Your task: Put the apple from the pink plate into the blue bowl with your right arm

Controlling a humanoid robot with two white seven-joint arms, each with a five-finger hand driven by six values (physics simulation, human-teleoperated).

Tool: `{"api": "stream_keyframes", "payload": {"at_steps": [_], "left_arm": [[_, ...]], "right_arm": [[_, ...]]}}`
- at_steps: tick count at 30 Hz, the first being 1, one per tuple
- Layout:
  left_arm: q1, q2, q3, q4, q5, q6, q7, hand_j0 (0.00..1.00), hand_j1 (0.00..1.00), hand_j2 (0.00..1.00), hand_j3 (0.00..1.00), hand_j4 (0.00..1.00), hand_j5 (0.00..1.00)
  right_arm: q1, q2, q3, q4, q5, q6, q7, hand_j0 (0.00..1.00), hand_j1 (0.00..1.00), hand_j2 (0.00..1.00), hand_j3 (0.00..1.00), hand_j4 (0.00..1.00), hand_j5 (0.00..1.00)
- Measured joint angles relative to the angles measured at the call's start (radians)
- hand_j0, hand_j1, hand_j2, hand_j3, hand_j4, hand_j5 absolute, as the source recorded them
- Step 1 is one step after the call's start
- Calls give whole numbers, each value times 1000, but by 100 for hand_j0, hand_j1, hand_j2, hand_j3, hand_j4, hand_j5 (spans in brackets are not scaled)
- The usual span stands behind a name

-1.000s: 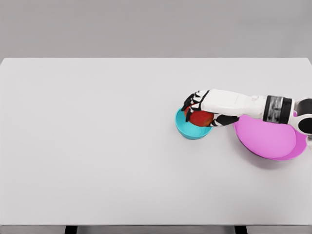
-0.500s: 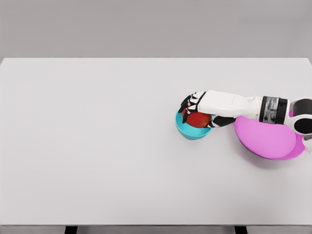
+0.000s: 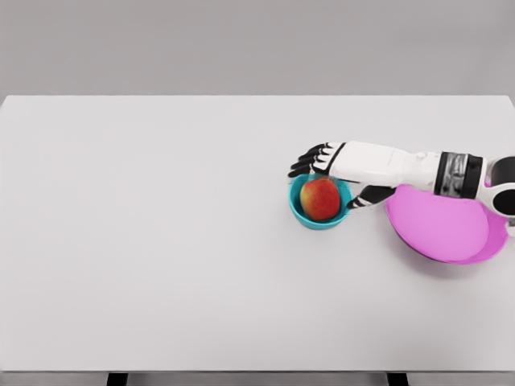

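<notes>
The smooth, matt white tabletop (image 3: 161,241) carries a plastic-looking round blue bowl (image 3: 299,211), a smooth-skinned red-yellow apple (image 3: 320,199) and a smooth, softly sheened round pink plate (image 3: 438,229).

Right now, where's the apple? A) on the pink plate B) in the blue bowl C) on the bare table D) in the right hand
B: the apple sits in the bowl, and the right hand is open above it, fingers spread, not gripping.
</notes>
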Motion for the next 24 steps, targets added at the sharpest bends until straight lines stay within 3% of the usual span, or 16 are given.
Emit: {"api": "stream_keyframes", "payload": {"at_steps": [5,11,14,17,24], "left_arm": [[0,0,0,0,0,0,0,100,100,100,100,100,100],[0,0,0,0,0,0,0,100,100,100,100,100,100],[0,0,0,0,0,0,0,100,100,100,100,100,100],[0,0,0,0,0,0,0,100,100,100,100,100,100],[-15,0,2,-2,5,-2,0,100,100,100,100,100,100]], "right_arm": [[46,-59,-131,-19,-10,0,0,100,100,100,100,100,100],[187,-90,-321,-27,-15,-1,0,100,100,100,100,100,100],[218,-82,-382,-29,-15,0,0,100,100,100,100,100,100],[273,-32,-447,-31,-15,-1,0,100,100,100,100,100,100],[278,13,-510,-35,-16,0,0,100,100,100,100,100,100]]}}
